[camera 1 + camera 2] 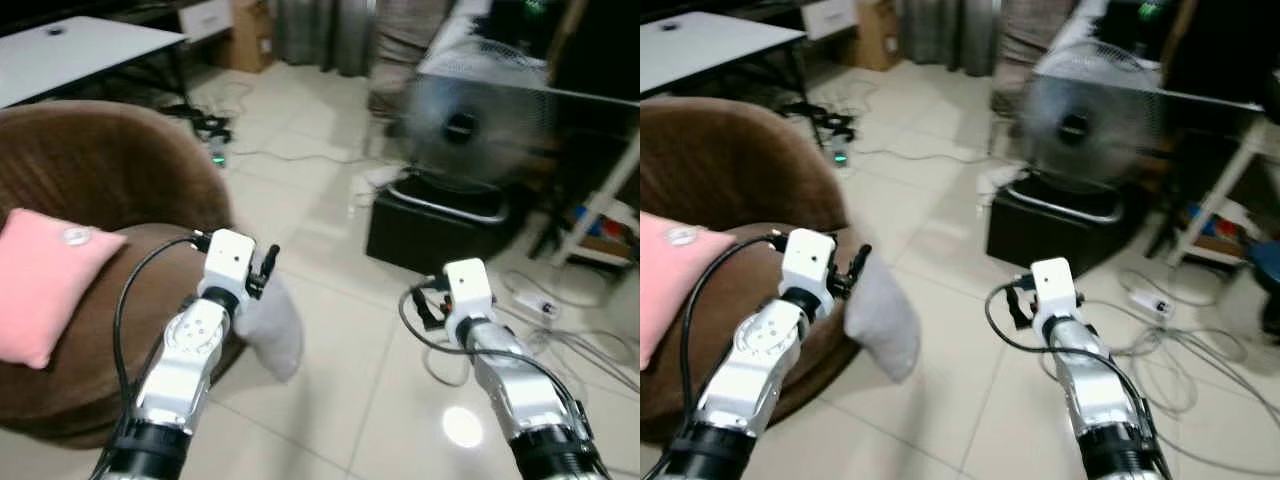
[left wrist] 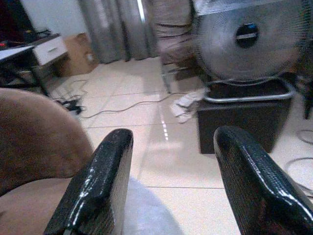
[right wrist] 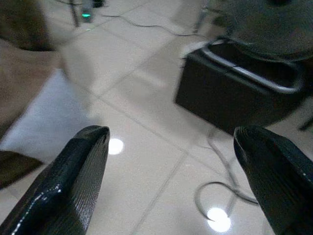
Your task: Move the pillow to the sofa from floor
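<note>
Grey pillow (image 1: 272, 330) leans on sofa (image 1: 90, 170) front edge, over floor, just beside left gripper (image 2: 168, 186), jaws spread. Right gripper (image 3: 181, 181) jaws spread, holding nothing. Pinch pillow top, lift clear onto seat beside pink pillow (image 1: 45, 280).

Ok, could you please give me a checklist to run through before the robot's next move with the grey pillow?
1. Left gripper open: ok, its fingers stand wide apart.
2. Grey pillow gripped: not ok, it lies beside and below the open fingers.
3. Grey pillow fully on the sofa: not ok, it hangs off the seat's front edge over the tiles.
4. Room on the seat: ok, bare brown seat shows beside the pink pillow.
5. Right gripper free: ok, open over the tiles.
6. Floor safe for stepping: not ok, cables lie near the right arm.
</note>
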`<state>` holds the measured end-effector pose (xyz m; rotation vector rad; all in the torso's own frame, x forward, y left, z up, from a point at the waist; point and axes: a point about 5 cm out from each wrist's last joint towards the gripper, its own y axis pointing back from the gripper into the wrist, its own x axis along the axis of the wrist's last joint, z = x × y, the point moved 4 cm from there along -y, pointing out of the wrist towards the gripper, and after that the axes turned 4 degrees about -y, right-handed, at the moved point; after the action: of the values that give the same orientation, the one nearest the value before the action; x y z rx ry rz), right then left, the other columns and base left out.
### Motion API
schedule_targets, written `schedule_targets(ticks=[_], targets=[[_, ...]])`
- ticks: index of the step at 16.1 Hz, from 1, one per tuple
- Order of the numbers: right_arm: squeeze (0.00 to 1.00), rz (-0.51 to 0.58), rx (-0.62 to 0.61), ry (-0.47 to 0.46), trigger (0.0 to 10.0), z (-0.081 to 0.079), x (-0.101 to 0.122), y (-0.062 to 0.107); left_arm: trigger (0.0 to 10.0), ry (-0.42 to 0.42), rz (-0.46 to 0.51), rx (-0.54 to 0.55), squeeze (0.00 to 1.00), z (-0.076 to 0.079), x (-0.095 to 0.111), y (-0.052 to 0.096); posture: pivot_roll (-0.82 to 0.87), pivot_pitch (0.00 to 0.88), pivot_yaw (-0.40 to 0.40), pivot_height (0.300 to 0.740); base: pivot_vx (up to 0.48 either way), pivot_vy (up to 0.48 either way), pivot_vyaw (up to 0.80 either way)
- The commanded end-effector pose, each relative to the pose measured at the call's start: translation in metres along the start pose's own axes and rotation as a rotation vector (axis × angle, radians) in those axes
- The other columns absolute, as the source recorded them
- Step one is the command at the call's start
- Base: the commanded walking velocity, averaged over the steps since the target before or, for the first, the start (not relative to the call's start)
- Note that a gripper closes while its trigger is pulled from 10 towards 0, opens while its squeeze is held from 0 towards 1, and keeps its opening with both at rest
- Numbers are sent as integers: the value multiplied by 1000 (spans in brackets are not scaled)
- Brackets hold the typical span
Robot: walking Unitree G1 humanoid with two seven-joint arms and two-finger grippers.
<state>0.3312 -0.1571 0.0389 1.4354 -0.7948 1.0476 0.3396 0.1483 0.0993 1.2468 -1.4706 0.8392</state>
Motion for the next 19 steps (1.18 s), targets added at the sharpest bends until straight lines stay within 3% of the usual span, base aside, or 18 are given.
schedule_targets(ticks=[1,10,19], targets=[[0,17,17,15,10000,-4,7,-1,10000,-8,0,7,0,-3,2,-1,38,0,14,740,352,0,0],[0,17,57,44,10000,-9,8,0,10000,-7,-6,0,0,-1,0,-1,37,0,11,740,350,0,0],[0,17,54,52,10000,-8,7,0,10000,-13,-12,-11,0,1,-1,0,36,0,12,740,348,0,272]])
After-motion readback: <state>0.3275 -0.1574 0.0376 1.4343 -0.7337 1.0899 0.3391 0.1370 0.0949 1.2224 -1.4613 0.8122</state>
